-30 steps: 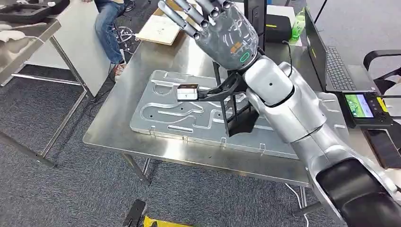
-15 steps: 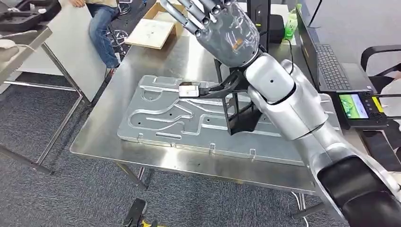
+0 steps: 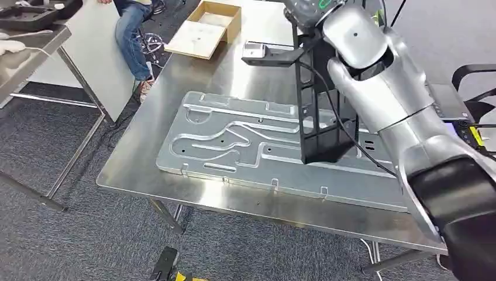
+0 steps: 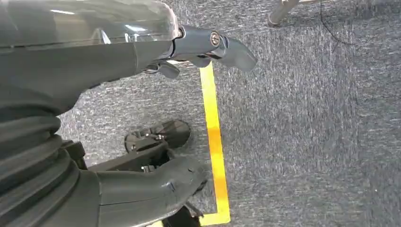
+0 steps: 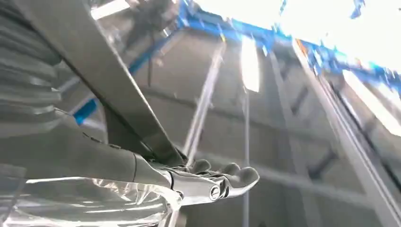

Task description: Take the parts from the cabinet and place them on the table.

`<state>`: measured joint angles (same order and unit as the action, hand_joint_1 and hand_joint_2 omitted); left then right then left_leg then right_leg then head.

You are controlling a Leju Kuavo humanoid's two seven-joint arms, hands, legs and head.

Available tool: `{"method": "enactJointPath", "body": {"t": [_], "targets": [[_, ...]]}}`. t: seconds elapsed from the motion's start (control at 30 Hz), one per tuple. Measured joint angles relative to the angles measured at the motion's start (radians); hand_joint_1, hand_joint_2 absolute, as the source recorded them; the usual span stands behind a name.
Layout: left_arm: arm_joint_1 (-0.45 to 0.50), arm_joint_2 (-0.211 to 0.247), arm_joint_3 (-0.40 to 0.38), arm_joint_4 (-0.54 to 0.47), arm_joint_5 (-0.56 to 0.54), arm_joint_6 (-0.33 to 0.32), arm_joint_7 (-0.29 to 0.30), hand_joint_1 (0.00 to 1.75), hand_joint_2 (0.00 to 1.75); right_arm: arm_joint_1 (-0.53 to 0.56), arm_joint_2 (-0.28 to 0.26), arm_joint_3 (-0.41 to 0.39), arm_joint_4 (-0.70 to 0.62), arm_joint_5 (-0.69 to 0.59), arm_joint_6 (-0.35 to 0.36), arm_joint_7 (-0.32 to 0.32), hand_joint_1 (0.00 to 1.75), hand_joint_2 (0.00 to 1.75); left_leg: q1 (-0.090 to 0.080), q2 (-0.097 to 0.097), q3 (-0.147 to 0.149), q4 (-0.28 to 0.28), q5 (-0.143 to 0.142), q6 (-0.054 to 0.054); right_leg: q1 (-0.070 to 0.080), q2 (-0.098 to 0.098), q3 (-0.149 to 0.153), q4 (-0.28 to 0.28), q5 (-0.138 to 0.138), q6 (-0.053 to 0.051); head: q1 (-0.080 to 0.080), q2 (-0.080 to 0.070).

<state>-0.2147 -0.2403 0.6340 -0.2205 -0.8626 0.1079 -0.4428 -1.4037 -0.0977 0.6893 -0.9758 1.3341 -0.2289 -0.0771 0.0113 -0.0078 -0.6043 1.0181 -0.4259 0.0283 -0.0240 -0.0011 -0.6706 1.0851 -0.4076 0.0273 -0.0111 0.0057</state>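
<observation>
Nearest you, the metal plate (image 3: 245, 143) lies flat on the steel table (image 3: 175, 76). Beyond it, your right hand (image 5: 208, 182) is raised with fingers stretched out, holding a black frame-like part (left hand (image 4: 142, 42) hangs over carpet, fingers loosely extended).

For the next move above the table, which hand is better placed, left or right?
Probably the right. The right arm is raised high above the table and the metal plate, its right hand pointing toward the ceiling. The left hand hangs low over the grey carpet, near a yellow line.
</observation>
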Motion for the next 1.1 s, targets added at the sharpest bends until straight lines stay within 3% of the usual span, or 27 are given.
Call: {"method": "enactJointPath", "body": {"t": [0.03,0.07,0.13,0.2,0.23,0.27,0.33,0.37,0.4,0.43,0.5,0.53,0.57,0.67,0.7,0.73,0.83,0.87,0.9,0.93,0.97,1.0,1.03,1.1], "targets": [[0.001,0.001,0.000,0.000,0.001,-0.001,-0.001,0.00,1.75,-0.035,0.000,0.005,0.031,-0.007,0.035,0.002,0.00,1.75,0.000,0.000,-0.005,0.005,-0.004,-0.005,0.002,0.001,0.015,-0.029,-0.021,-0.005,0.000,0.000],[0.001,0.002,0.000,0.000,0.002,-0.001,-0.003,0.00,1.75,-0.065,0.000,0.013,0.063,-0.010,0.068,0.002,0.00,1.75,-0.009,-0.002,-0.010,0.015,-0.008,-0.011,0.009,0.002,0.015,-0.039,-0.011,-0.011,-0.001,0.000],[0.004,0.004,0.000,0.000,0.003,-0.003,-0.007,0.00,1.75,-0.093,-0.001,0.022,0.106,-0.015,0.094,0.004,0.00,1.75,-0.004,-0.003,-0.007,0.010,-0.009,-0.018,0.013,0.003,0.016,-0.035,-0.016,-0.021,0.000,0.000],[0.008,0.007,0.001,0.000,0.004,-0.003,-0.008,0.00,1.75,-0.109,-0.001,0.029,0.137,-0.016,0.099,0.004,0.00,1.75,-0.002,-0.002,-0.011,0.016,-0.020,-0.030,0.004,0.002,0.021,-0.044,-0.011,-0.034,0.000,0.000],[0.008,0.007,0.001,0.000,0.004,-0.004,-0.009,0.00,1.75,-0.119,0.002,0.032,0.144,-0.017,0.100,0.004,0.00,1.75,-0.002,0.001,-0.019,0.044,-0.041,-0.035,0.004,0.002,0.022,-0.044,-0.012,-0.040,-0.001,0.000],[0.007,0.007,0.001,0.000,0.005,-0.004,-0.009,0.00,1.75,-0.133,0.003,0.035,0.157,-0.020,0.110,0.004,0.00,1.75,-0.001,0.002,-0.047,0.105,-0.076,-0.040,0.004,0.002,0.023,-0.044,-0.014,-0.044,-0.001,0.000],[0.007,0.010,0.001,0.000,0.012,-0.004,-0.010,0.00,1.75,-0.159,0.007,0.052,0.200,-0.024,0.157,0.007,0.00,1.75,0.001,0.002,-0.132,0.276,-0.146,-0.045,0.008,0.002,0.025,-0.043,-0.017,-0.049,-0.001,0.000],[0.010,0.011,0.002,0.000,0.015,-0.004,-0.012,0.00,1.75,-0.167,0.008,0.063,0.228,-0.025,0.186,0.007,0.00,1.75,0.000,0.002,-0.160,0.326,-0.151,-0.044,0.011,0.002,0.027,-0.043,-0.019,-0.051,-0.001,0.000],[0.013,0.013,0.002,0.000,0.017,-0.004,-0.013,0.00,1.75,-0.171,0.009,0.070,0.251,-0.025,0.205,0.008,0.00,1.75,0.000,0.002,-0.164,0.324,-0.134,-0.041,0.014,0.002,0.030,-0.043,-0.021,-0.052,0.000,0.000],[0.017,0.016,0.003,0.000,0.018,-0.004,-0.015,0.00,1.75,-0.175,0.009,0.077,0.270,-0.025,0.220,0.008,0.00,1.75,-0.001,0.002,-0.146,0.277,-0.097,-0.035,0.017,0.002,0.034,-0.043,-0.023,-0.052,0.000,0.000],[0.020,0.021,0.007,0.000,0.023,-0.004,-0.018,0.00,1.75,-0.194,0.016,0.091,0.312,-0.027,0.258,0.006,0.00,1.75,-0.009,0.002,-0.064,0.097,0.002,-0.014,0.023,0.003,0.043,-0.043,-0.029,-0.053,-0.001,0.000],[0.021,0.026,0.008,0.000,0.023,-0.004,-0.018,0.00,1.75,-0.206,0.016,0.098,0.329,-0.032,0.276,0.006,0.00,1.75,-0.016,0.002,-0.039,0.031,0.014,0.004,0.020,0.002,0.043,-0.045,-0.030,-0.053,0.000,0.000],[0.020,0.032,0.011,0.000,0.026,-0.004,-0.019,0.00,1.75,-0.218,0.020,0.111,0.358,-0.046,0.296,0.002,0.00,1.75,-0.019,0.002,-0.028,0.016,0.013,0.008,0.025,0.004,0.039,-0.043,-0.031,-0.048,0.000,0.000],[0.024,0.037,0.016,0.000,0.035,-0.005,-0.024,0.00,1.75,-0.225,0.034,0.135,0.413,-0.088,0.397,-0.024,0.00,1.75,-0.025,0.001,-0.022,0.001,0.010,0.010,0.018,0.003,0.041,-0.052,-0.026,-0.034,0.000,0.000],[0.026,0.037,0.017,0.000,0.035,-0.006,-0.026,0.00,1.75,-0.226,0.043,0.138,0.421,-0.100,0.405,-0.029,0.00,1.75,-0.011,0.004,-0.008,-0.020,0.020,0.013,0.025,0.003,0.042,-0.052,-0.032,-0.028,-0.001,0.000],[0.026,0.038,0.018,0.000,0.035,-0.008,-0.030,0.00,1.75,-0.231,0.042,0.140,0.437,-0.120,0.412,-0.035,0.00,1.75,-0.011,0.007,-0.002,-0.029,0.024,0.013,0.021,0.003,0.035,-0.032,-0.049,-0.025,0.001,0.000],[0.021,0.039,0.019,0.000,0.035,-0.011,-0.032,0.00,1.75,-0.241,0.045,0.149,0.465,-0.162,0.426,-0.052,0.00,1.75,-0.009,0.007,0.000,-0.030,0.022,0.019,0.014,0.003,-0.067,0.182,-0.149,-0.014,0.000,0.000],[0.022,0.039,0.019,0.000,0.035,-0.014,-0.033,0.00,1.75,-0.240,0.045,0.152,0.475,-0.170,0.428,-0.056,0.00,1.75,-0.007,0.006,0.000,-0.028,0.019,0.019,0.009,0.003,-0.099,0.235,-0.159,-0.010,0.001,0.000],[0.024,0.039,0.019,0.000,0.035,-0.016,-0.034,0.00,1.75,-0.239,0.045,0.153,0.483,-0.183,0.426,-0.060,0.00,1.75,-0.005,0.004,0.000,-0.025,0.017,0.016,0.004,0.002,-0.108,0.240,-0.143,-0.006,0.000,0.000],[0.026,0.039,0.020,0.000,0.035,-0.018,-0.035,0.00,1.75,-0.238,0.045,0.154,0.485,-0.194,0.423,-0.062,0.00,1.75,-0.002,0.003,0.000,-0.020,0.013,0.012,0.000,0.002,-0.096,0.201,-0.108,-0.002,0.000,0.000],[0.028,0.039,0.020,0.000,0.035,-0.018,-0.037,0.00,1.75,-0.239,0.045,0.155,0.486,-0.214,0.416,-0.068,0.00,1.75,0.001,0.003,0.001,-0.012,0.006,0.007,-0.005,0.001,-0.065,0.131,-0.063,0.002,0.000,0.000],[0.027,0.039,0.020,0.000,0.034,-0.017,-0.038,0.00,1.75,-0.241,0.044,0.155,0.486,-0.234,0.409,-0.080,0.00,0.00,0.004,0.003,0.001,-0.001,-0.003,0.000,-0.009,0.000,-0.022,0.038,-0.014,0.007,0.000,0.000],[0.028,0.040,0.020,0.000,0.032,-0.016,-0.040,0.00,1.75,-0.239,0.040,0.155,0.486,-0.262,0.407,-0.094,0.00,0.00,0.005,0.003,-0.003,0.011,-0.014,-0.009,-0.011,-0.001,0.002,-0.012,-0.017,0.012,0.000,0.000],[0.023,0.042,0.020,0.000,0.016,0.006,-0.039,0.00,1.75,-0.234,0.032,0.154,0.481,-0.300,0.405,-0.111,0.00,0.00,-0.003,0.001,-0.013,0.022,-0.019,-0.019,-0.004,0.002,0.003,-0.017,-0.023,-0.006,0.000,0.000]]}}
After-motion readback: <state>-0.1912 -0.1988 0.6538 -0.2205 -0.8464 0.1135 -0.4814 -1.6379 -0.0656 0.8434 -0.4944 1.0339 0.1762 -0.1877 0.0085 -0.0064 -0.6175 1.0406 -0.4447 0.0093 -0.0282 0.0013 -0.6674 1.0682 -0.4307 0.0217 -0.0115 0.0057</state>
